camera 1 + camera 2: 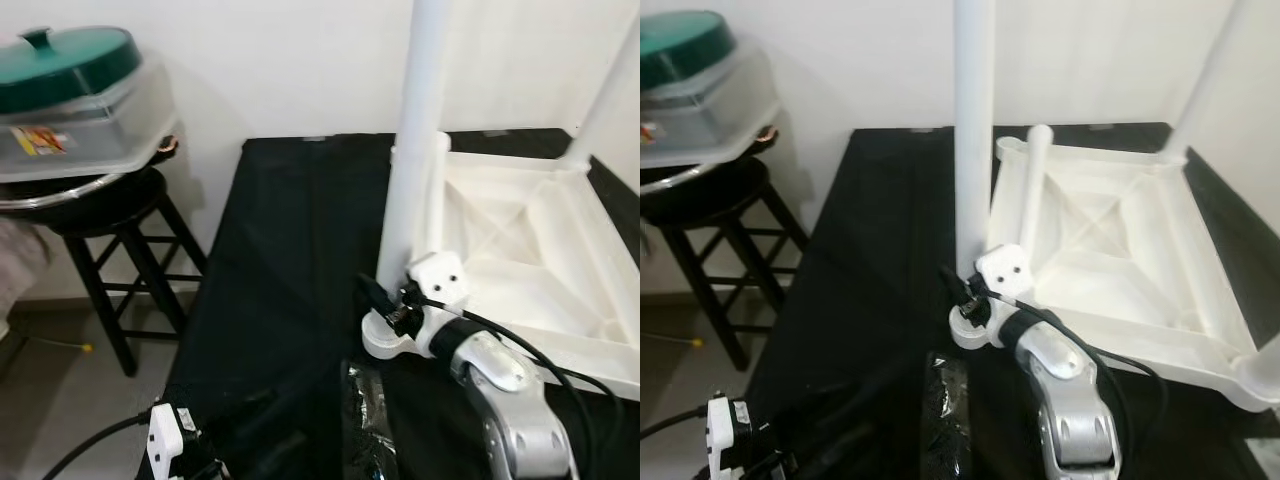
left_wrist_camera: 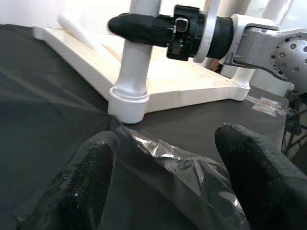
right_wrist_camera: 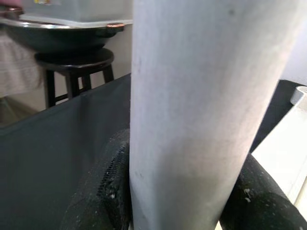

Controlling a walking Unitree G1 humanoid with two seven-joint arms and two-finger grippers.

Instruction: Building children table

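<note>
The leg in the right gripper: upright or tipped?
Upright. The leg rises vertically from the tabletop's corner socket, right gripper clamped around it.

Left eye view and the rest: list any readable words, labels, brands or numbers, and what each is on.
No text reads clearly.
Red and yellow sticker on the clear plastic container atop the black stool: print too small and blurred to read.
White table leg, upturned white tabletop, right gripper clamped on the leg, left gripper: no markings visible.
</note>
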